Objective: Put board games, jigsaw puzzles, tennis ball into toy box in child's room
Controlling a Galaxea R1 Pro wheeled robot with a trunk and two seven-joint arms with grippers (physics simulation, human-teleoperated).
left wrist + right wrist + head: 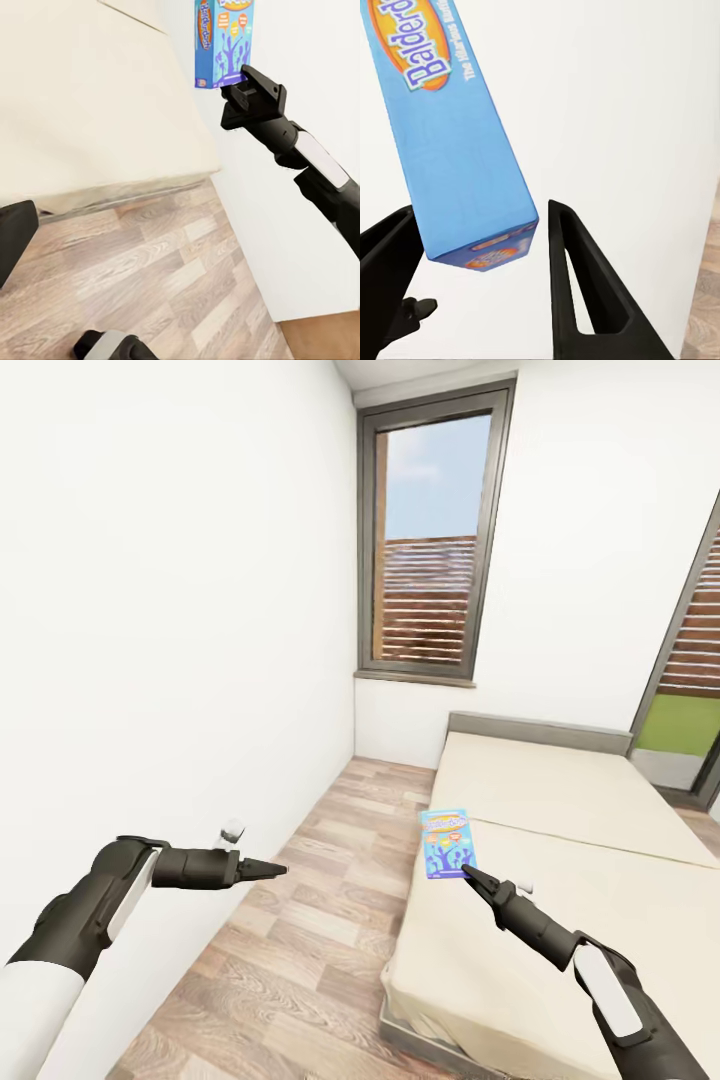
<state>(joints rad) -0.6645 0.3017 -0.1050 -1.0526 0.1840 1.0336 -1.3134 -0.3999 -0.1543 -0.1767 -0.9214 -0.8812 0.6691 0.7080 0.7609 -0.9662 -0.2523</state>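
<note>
— Blue flat cardboard board game box, where is it?

— Held off the cream mattress of the bed, upright at the tip of the right gripper, over the mattress's near-left part. In the right wrist view the box's lower end sits between the two black fingers, which stand moderately apart on either side of it; whether both press on it I cannot tell.

— Any writing?

— An orange oval on the lid with white-outlined purple letters reading "Balderd…", cut off by the frame edge. A smaller line beside it starts "The Hilarious…"; the rest is too small. The left wrist view shows the same box with its top cropped and the right gripper under it.

— Left arm?

— The left gripper hovers over the wood plank floor beside the white wall, holding nothing, fingers spread wide open. A dark-framed window with slatted wooden boards outside stands behind the bed.
</note>
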